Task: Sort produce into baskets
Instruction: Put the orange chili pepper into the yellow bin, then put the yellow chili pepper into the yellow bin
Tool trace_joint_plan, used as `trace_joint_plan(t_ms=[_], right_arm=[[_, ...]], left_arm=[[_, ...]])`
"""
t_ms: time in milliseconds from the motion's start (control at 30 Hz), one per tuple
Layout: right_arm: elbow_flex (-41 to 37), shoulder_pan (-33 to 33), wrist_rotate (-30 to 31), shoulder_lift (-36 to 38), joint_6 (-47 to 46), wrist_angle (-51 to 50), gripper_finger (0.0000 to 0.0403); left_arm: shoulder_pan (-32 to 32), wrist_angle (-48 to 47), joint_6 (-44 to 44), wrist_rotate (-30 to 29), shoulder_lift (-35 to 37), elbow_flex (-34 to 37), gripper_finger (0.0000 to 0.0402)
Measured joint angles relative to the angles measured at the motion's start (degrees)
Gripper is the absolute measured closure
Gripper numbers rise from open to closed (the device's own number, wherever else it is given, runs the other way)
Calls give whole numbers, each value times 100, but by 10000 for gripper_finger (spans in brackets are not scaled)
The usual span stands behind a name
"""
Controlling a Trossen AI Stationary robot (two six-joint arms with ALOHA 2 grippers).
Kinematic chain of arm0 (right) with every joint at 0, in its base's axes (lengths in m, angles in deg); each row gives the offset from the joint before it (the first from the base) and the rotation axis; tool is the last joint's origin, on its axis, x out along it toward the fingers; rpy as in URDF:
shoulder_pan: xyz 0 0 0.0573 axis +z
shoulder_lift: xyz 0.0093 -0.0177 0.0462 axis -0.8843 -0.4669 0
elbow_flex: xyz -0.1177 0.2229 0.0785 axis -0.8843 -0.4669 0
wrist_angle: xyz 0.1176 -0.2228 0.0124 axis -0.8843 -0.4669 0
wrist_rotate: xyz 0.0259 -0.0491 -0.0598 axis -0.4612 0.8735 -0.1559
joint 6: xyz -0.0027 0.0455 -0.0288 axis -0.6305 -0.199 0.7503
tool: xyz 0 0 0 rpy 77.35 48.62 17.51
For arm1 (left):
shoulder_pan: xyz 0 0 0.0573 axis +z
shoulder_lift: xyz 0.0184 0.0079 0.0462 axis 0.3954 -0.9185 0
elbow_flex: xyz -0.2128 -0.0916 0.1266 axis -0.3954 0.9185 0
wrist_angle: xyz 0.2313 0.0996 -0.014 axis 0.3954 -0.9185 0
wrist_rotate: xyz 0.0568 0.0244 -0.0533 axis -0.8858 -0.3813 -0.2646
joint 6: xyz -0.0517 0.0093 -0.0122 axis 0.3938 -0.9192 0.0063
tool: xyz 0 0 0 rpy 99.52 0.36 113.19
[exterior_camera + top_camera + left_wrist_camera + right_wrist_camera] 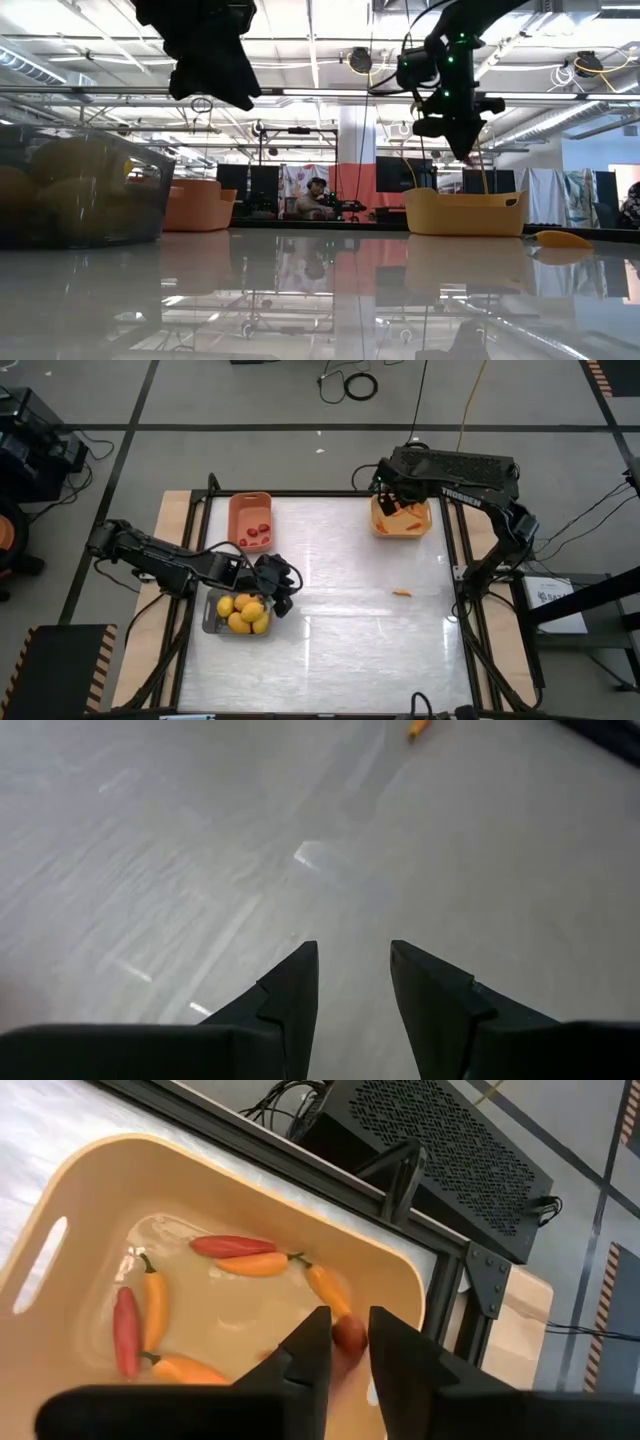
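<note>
The grey tray (212, 622) near the table's left holds several yellow egg-shaped fruits (243, 612). The salmon tray (250, 510) at the far left holds dark red pieces (257, 536). The yellow-orange tray (400, 528) at the far right holds several slim peppers (150, 1315). One orange pepper (402, 592) lies loose on the table. My left gripper (353, 975) is open and empty, above the table just right of the grey tray. My right gripper (348, 1342) hangs over the yellow-orange tray, shut on a small reddish pepper. My right gripper pinches a small reddish-orange pepper (350, 1334) between its two fingertips. The fingers point down from above into the yellow-orange tray. The pepper is clear of the tray's floor. Which part of it the fingers hold is hidden by the fingers.
The middle and near part of the table (340, 650) is bare white surface. Black frame rails (460, 560) run along the table's edges. In the low view a person (318, 200) sits in the room behind the table.
</note>
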Motion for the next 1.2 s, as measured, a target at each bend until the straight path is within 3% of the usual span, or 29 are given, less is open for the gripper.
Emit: trace_joint_plan(t_ms=[300, 433, 500, 767, 933, 1033, 1200], right_arm=[[0, -115, -76, 2, 158, -88, 280], [2, 168, -908, 26, 164, -333, 264], [2, 450, -1188, 33, 149, -580, 262], [-158, 2285, -1249, 63, -641, -1330, 261], [-784, 3309, -2200, 59, -434, -1190, 261], [-1240, 3694, -2567, 52, -46, -991, 261], [-1767, 3833, -2786, 55, -222, -827, 261]], left_arm=[[-4, 305, 9, -16, 0, 0, 267], [-4, 323, 7, -25, 0, 0, 267], [-4, 323, 7, -25, 0, 0, 267], [-4, 312, -203, -27, 0, 0, 267], [-4, 312, -370, -26, 0, 0, 267], [-4, 313, -494, -26, 0, 0, 267], [65, 319, -493, 9, 0, 0, 267]])
